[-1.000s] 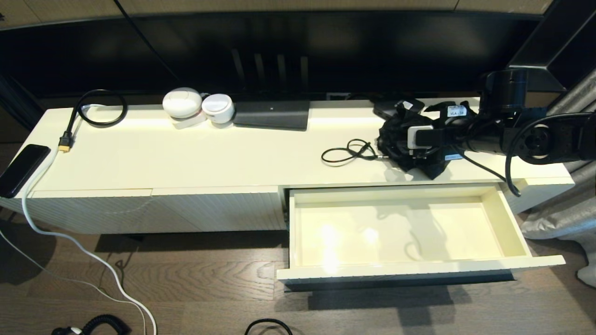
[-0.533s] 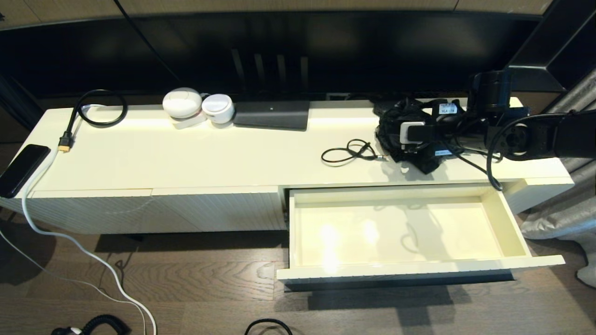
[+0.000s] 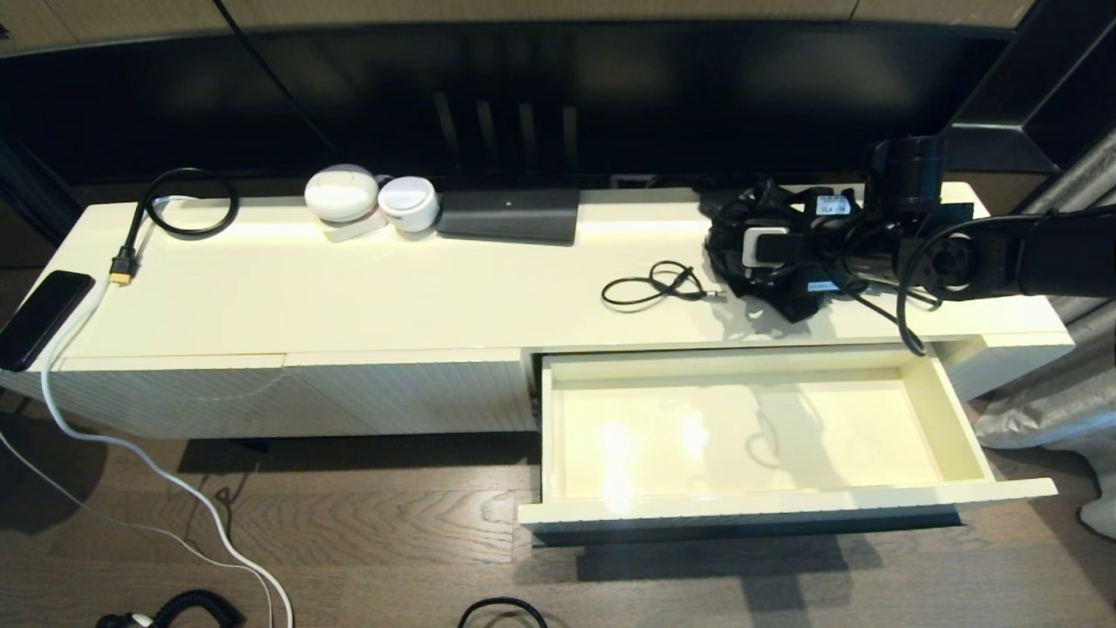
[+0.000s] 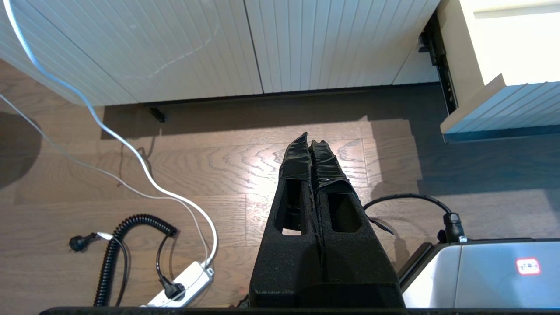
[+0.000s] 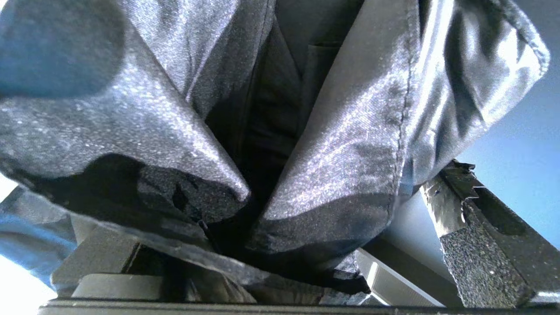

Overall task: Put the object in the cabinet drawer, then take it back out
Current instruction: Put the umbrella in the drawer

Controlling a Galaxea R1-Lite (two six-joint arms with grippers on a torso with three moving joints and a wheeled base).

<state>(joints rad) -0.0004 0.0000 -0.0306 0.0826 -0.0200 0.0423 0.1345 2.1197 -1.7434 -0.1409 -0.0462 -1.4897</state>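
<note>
In the head view, the right gripper [image 3: 741,262] sits at the right of the frame on the cabinet top [image 3: 392,296], over a crumpled black cloth bag [image 3: 728,228], above the open, empty cabinet drawer [image 3: 946,410] at lower right. In the left wrist view, the left gripper [image 4: 310,142] hangs centre frame with its fingers pressed together over the wooden floor [image 4: 218,175]. In the right wrist view, the bag [image 5: 341,144] fills the frame between the right gripper's widely spread fingers [image 5: 477,227].

Long cream cabinet top [image 3: 453,296] carries plenty: a phone [image 3: 39,318] hanging off the left end, a looped black cable [image 3: 187,205] at the back left corner, two white round gadgets [image 3: 370,199] and a dark flat box [image 3: 510,215] along the back edge, a thin black cord [image 3: 654,286] and a black fabric bundle [image 3: 754,262] toward the right end.
</note>
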